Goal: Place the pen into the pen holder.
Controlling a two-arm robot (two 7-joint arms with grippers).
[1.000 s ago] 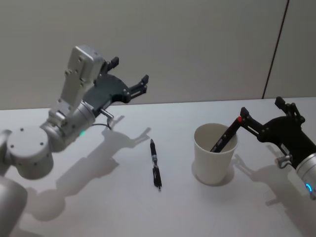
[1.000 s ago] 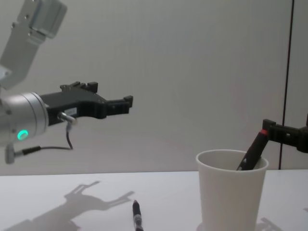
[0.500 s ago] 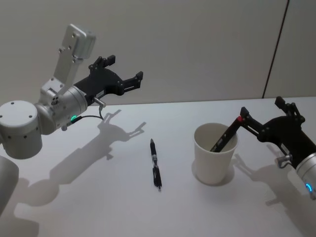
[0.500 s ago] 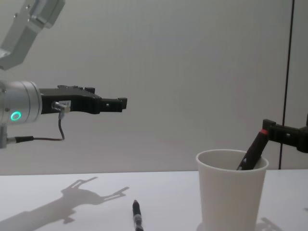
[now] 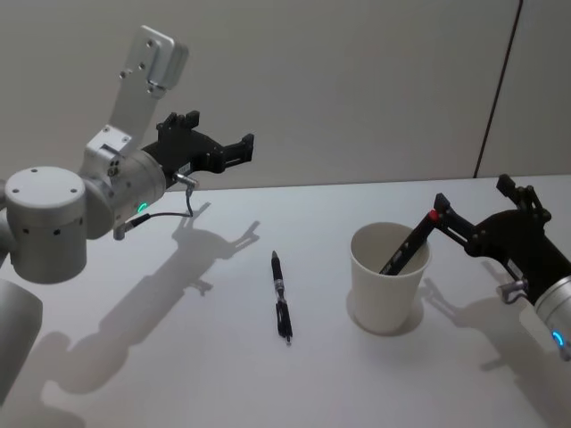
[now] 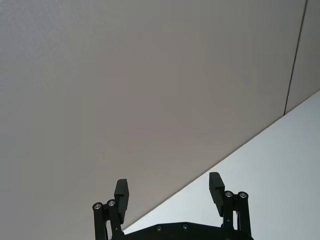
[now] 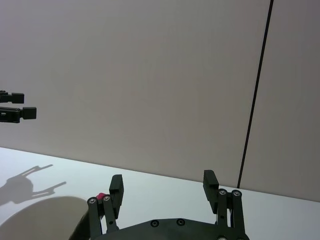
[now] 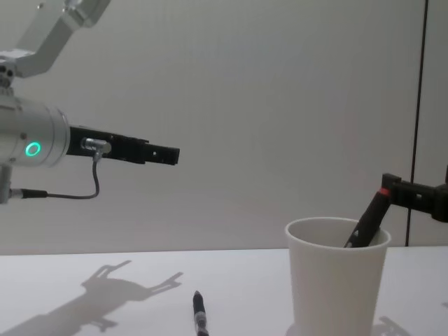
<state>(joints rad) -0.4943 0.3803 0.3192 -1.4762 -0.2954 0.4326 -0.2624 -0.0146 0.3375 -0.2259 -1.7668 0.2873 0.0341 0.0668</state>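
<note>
One red-tipped dark pen [image 5: 409, 250] leans in the white tapered paper cup [image 5: 382, 301] by your released right pincer [image 5: 473, 194]; next, I'd lower your released left pincer [image 5: 246, 150], upper left, astride the slim black pen [image 5: 282, 299] lying mid-frame on the white table [image 5: 178, 357].

Two pens: one pen [image 5: 282, 297] on the surface [image 5: 178, 357] left of the pen holder [image 5: 384, 294], a second pen [image 5: 404, 252] inside it. One pen holder. Two end effectors: left end effector [image 6: 169, 186], right end effector [image 7: 162, 182].
</note>
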